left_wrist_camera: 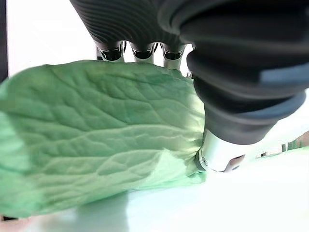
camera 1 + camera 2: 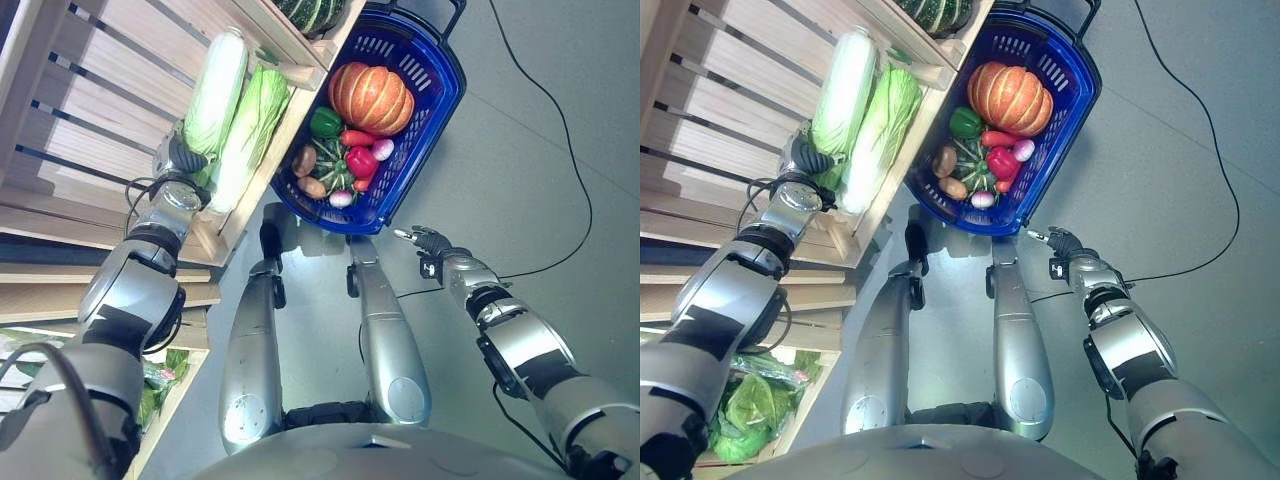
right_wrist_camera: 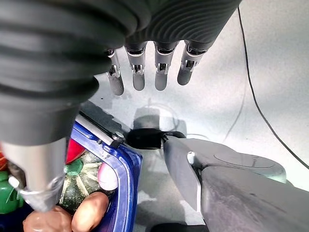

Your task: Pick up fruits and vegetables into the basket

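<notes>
Left hand (image 2: 181,158) on the leafy end of a napa cabbage (image 2: 216,92) in the wooden crate (image 2: 100,120), beside a second cabbage (image 2: 250,135); finger grip impossible to tell. Right hand (image 3: 145,72) relaxed and empty, just off the blue basket (image 2: 440,100) corner. Pumpkin (image 2: 371,98) and peppers (image 2: 360,160) already inside.

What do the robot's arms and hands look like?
Both arms are shiny silver-grey with rounded shells and black bands at the joints. The left hand and right hand wear dark ribbed covers over the back and wrist, like rubber bellows. The fingers are silver with dark tips, lined up in a row, with a fatter silver thumb apart.
</notes>
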Tool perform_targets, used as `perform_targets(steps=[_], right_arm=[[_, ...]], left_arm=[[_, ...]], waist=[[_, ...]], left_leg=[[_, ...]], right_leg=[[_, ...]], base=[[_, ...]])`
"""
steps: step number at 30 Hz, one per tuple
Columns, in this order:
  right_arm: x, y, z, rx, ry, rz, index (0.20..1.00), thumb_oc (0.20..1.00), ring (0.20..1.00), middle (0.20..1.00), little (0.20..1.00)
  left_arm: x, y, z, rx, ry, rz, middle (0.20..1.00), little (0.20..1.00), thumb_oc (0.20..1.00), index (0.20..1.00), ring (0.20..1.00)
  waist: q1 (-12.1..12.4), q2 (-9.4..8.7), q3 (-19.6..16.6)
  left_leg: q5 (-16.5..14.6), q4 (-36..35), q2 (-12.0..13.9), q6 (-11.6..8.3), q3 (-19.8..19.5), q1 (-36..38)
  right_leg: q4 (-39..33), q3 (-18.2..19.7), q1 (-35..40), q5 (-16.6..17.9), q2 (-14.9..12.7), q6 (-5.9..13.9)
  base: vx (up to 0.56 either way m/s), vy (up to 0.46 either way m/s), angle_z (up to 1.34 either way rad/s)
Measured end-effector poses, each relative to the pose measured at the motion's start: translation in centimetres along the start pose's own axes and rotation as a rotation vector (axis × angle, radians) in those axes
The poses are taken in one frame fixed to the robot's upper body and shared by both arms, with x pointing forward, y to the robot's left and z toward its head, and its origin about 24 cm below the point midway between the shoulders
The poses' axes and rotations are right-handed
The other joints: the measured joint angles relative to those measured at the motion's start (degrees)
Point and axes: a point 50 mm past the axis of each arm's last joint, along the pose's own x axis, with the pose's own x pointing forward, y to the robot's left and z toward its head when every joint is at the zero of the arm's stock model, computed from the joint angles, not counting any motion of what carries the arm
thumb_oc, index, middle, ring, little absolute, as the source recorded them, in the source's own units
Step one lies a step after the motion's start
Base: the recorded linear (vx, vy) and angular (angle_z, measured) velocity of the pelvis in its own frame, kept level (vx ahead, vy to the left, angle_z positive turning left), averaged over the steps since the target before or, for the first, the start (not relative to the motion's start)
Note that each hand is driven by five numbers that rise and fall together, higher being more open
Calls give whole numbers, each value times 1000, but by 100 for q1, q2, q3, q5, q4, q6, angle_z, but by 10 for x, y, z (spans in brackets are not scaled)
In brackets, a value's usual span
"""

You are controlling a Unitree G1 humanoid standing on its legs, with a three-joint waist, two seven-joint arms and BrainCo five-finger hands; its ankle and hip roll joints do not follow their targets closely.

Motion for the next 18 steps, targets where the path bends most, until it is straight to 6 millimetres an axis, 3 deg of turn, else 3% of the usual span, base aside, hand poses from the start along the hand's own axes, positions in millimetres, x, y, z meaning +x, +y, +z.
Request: perform_targets(steps=[10,18], right_arm=[[-3,-18,10,363,-157,-78,1000,1000,1000,1000,1000],[-18,-15,50,510,-474,-57,1000,1000,1000,1000,1000]], left_arm=[[-13,-10,-16,-191,-18,30,200,200,200,200,200],[-32,-20,-6,-226,-168,103,200,200,200,200,200]], waist=[[71,9,6],[192,66,62]], left_leg=[[-5,-22,9,-5,44,81],[31,-143,8,23,20,73]], right_leg=[[-12,33,49,-11,4,12],[-110,6,43,-16,1,20]], base=[[6,-5,-1],[-10,-19,0]])
